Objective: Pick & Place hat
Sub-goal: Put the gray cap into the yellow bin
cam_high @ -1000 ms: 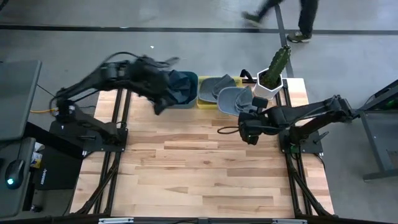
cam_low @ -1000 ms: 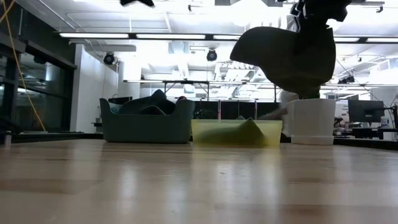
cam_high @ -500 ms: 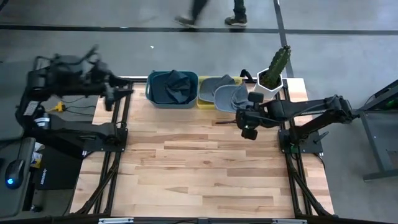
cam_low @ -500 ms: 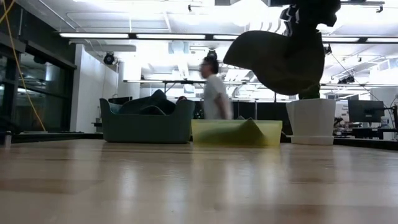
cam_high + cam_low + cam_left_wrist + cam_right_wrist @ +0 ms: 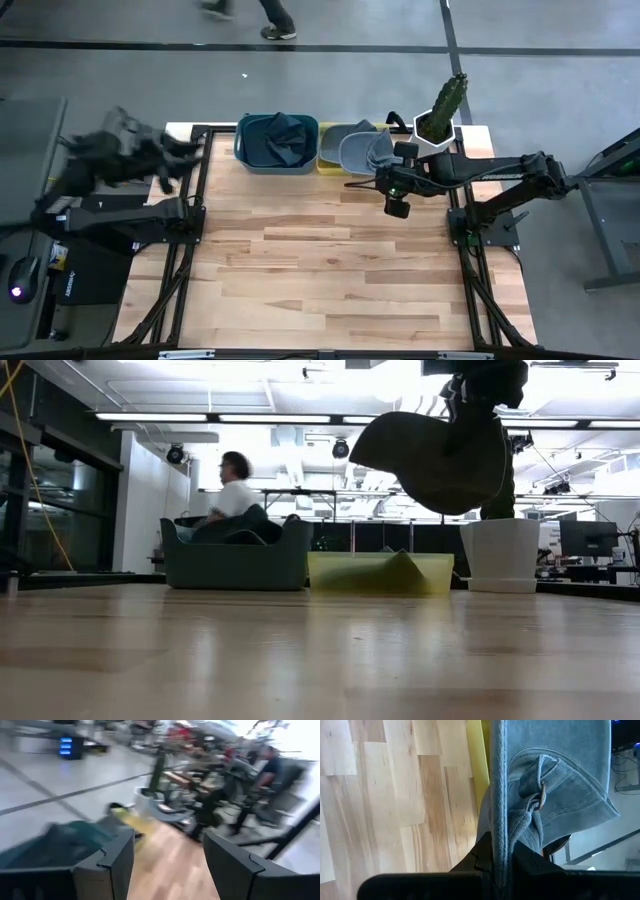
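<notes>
Since the earlier frames, the left arm has swung away from the teal bin (image 5: 277, 145) and now sits outside the counter's (image 5: 320, 270) left edge, near its far-left corner; the person (image 5: 250, 12) on the floor beyond the far edge has walked leftward. Left tool (image 5: 167, 857): fingers stand apart, nothing between them, as the left wrist view shows.

Right tool (image 5: 392, 180): closed on the grey-blue hat (image 5: 368, 152), holding it lifted above the counter by the far edge. In the right wrist view the fingers pinch the hat's (image 5: 547, 785) rim edge-on, with the strap and its small buckle visible on the crown side. The low view shows the hat (image 5: 435, 460) hanging clear of the counter surface, above the yellow bin (image 5: 380, 573).

Along the far edge, from left to right: teal bin holding dark cloth, yellow bin (image 5: 338, 148) just beside it, then a white pot (image 5: 436, 135) with a green plant at the far-right corner. In the high view the hat overlaps the yellow bin's right part.
</notes>
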{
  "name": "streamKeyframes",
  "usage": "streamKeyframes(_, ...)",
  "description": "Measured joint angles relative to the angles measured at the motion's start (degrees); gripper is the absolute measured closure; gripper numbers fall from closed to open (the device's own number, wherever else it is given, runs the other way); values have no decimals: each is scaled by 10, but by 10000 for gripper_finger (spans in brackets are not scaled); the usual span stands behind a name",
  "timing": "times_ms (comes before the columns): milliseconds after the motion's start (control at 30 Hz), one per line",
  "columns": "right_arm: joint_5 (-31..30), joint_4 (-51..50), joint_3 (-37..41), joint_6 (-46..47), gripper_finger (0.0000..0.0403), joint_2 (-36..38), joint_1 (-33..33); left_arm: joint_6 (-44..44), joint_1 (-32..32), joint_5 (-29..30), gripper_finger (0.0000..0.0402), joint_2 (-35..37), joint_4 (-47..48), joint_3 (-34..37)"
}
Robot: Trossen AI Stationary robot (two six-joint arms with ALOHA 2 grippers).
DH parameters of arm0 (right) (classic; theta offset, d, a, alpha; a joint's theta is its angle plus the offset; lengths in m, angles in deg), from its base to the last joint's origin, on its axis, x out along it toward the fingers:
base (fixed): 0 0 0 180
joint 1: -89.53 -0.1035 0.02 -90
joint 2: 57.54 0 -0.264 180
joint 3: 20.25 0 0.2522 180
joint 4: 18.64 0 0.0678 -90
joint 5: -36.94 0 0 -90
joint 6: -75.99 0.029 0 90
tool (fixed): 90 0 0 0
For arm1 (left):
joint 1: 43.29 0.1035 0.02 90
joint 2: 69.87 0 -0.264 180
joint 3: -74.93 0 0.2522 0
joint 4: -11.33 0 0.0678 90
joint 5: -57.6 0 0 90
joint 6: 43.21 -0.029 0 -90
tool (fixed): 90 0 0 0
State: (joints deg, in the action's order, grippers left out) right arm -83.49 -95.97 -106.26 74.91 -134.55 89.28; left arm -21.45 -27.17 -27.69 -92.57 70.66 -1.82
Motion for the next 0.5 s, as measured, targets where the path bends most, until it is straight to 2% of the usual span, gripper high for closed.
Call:
streamKeyframes(167, 16, 8, 0, -9, 388, 0, 10, 20, 0, -91, 189, 54, -222, 197)
streamKeyframes(500, 39, 9, 0, -20, 388, 0, 22, 83, 0, -82, 189, 68, -570, 456)
